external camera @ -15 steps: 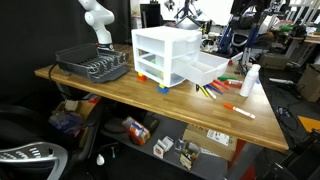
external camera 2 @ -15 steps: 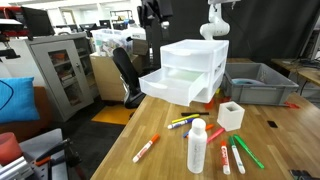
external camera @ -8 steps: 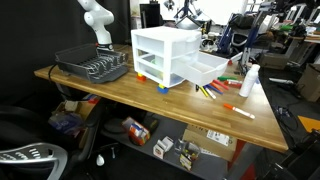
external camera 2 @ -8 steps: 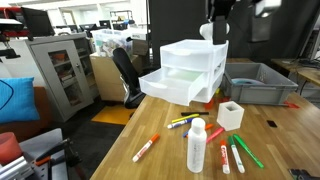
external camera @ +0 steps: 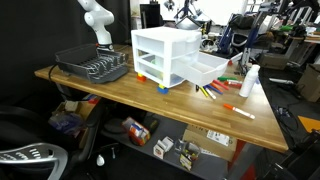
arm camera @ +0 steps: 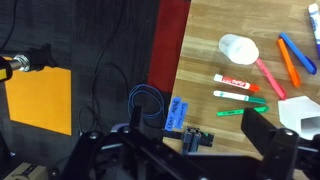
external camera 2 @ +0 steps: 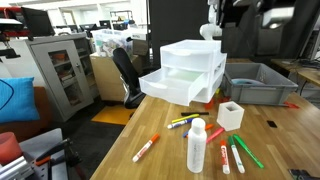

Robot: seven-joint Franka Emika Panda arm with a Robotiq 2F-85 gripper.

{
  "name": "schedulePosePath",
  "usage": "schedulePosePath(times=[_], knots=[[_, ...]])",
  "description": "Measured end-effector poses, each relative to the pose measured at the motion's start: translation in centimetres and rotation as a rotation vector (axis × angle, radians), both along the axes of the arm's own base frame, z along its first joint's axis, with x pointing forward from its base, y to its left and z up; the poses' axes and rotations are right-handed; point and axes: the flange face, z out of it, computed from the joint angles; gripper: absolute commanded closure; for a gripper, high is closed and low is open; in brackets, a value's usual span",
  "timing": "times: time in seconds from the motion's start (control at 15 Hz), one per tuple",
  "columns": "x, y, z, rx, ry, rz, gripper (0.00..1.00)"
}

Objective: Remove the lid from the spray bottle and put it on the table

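The slim white spray bottle (external camera 2: 196, 150) stands upright on the brown wooden table (external camera 2: 290, 140), with the small white lid (external camera 2: 198, 124) on its neck. It also shows near the table's far end in an exterior view (external camera: 248, 82). In the wrist view I look down from high up and see the bottle from above as a white round shape (arm camera: 238, 48). My gripper (arm camera: 180, 150) is open and empty, its two dark fingers wide apart, well above the table's edge. In an exterior view it is a blurred dark shape (external camera 2: 243, 11) at the top, far above the bottle.
A white drawer unit (external camera 2: 190, 72) with one open drawer stands mid-table, with a grey dish rack (external camera 2: 255, 82) behind it. A small white cube (external camera 2: 231, 114) and several coloured markers (external camera 2: 236, 155) lie around the bottle. An office chair (external camera 2: 125, 72) stands beside the table.
My gripper has swept to the right across the top of an exterior view, high above the drawer unit. The bottle, lid and markers have not moved.
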Motion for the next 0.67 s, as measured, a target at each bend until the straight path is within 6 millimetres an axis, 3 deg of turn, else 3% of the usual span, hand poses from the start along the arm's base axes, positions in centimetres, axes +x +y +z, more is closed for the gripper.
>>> schedulePosePath(times=[0.33, 0.67], knots=[[0.1, 0.3, -0.2, 0.003, 0.007, 0.006, 0.0], [1.3, 1.4, -3.6, 0.114, 0.03, 0.05, 0.0]])
